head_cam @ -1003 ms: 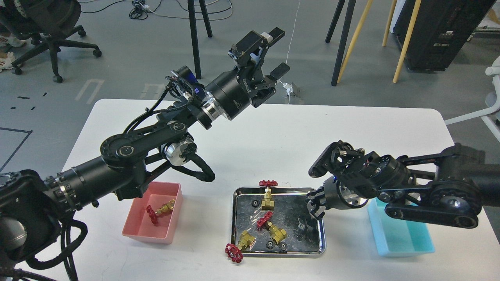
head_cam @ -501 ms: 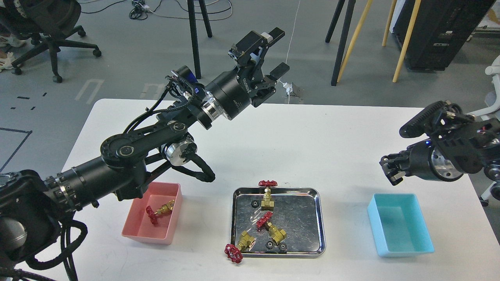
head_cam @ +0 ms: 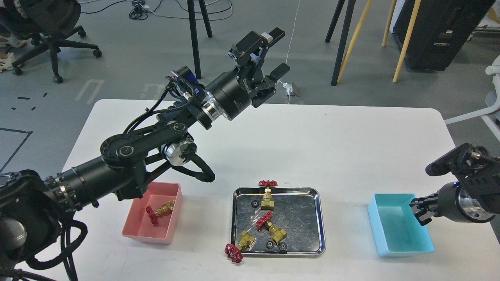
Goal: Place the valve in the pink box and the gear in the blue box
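The pink box [head_cam: 137, 232] at the front left holds one valve [head_cam: 161, 210]. The steel tray [head_cam: 322, 222] in the front middle holds three more valves: one lying with its handle on the back rim, one lying in the middle [head_cam: 273, 228], one [head_cam: 239, 246] hanging over the front left rim. Small black gears lie in the tray at the back left [head_cam: 255, 203] and front [head_cam: 269, 245]. The blue box [head_cam: 398, 234] at the front right looks empty. My left gripper [head_cam: 280, 51] is open and empty, raised over the table's far edge. My right gripper [head_cam: 418, 212] hangs over the blue box's right wall, its dark fingers indistinct.
The white table [head_cam: 312, 140] ends just beyond the left gripper. Behind it are tripod legs [head_cam: 343, 43], wooden poles [head_cam: 404, 43], a black cabinet [head_cam: 441, 31] and an office chair [head_cam: 47, 35] at the far left.
My right arm has left the tray's right side, swung out to the right and up over the blue box. The left arm has not moved.
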